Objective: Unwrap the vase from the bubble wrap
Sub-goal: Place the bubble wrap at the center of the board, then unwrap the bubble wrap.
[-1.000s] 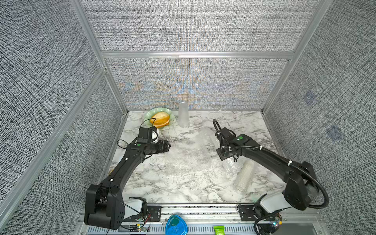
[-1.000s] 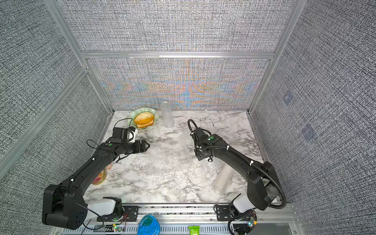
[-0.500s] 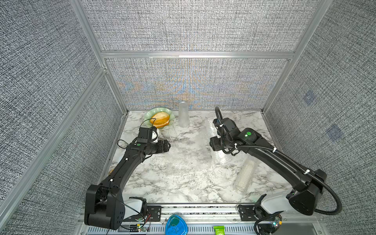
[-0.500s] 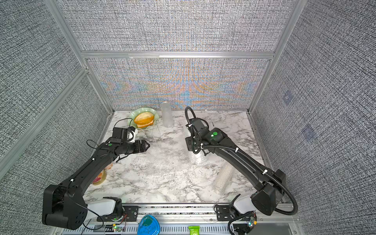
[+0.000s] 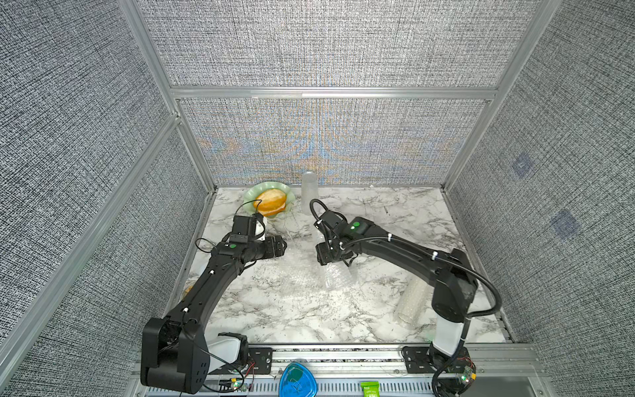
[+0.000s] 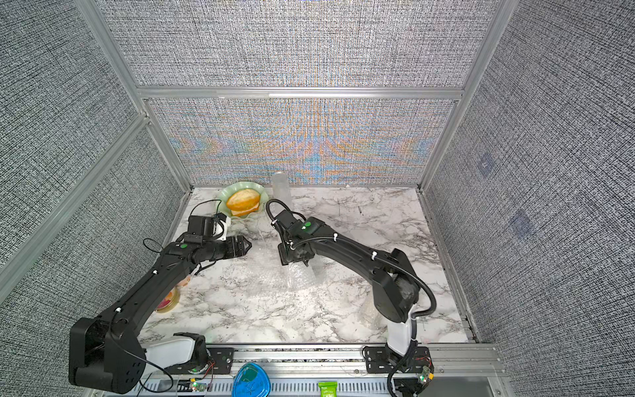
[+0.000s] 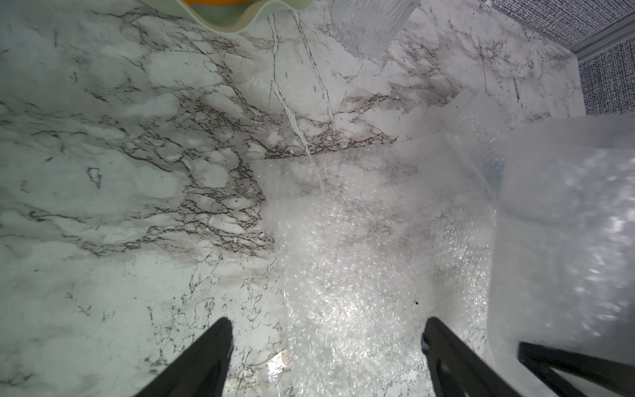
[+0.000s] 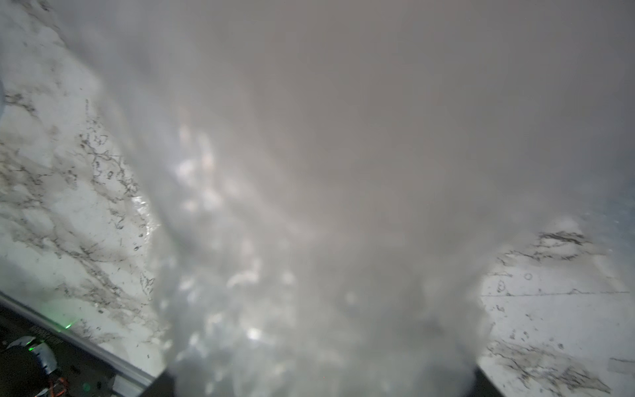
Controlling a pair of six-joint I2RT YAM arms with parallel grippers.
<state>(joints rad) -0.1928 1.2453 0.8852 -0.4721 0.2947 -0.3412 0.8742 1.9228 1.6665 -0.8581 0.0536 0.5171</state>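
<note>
hanging crinkly clear bubble wrap (image 5: 335,276) from right tool (image 5: 335,256).

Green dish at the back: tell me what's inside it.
The green dish holds one orange, bun-like thing with a pale band; what it is cannot be told. Whatever lies under it is covered.

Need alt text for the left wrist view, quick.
A sheet of bubble wrap lies on the marble table, between and beyond the open left gripper and its two black fingers. A green dish's rim shows beyond.
</note>
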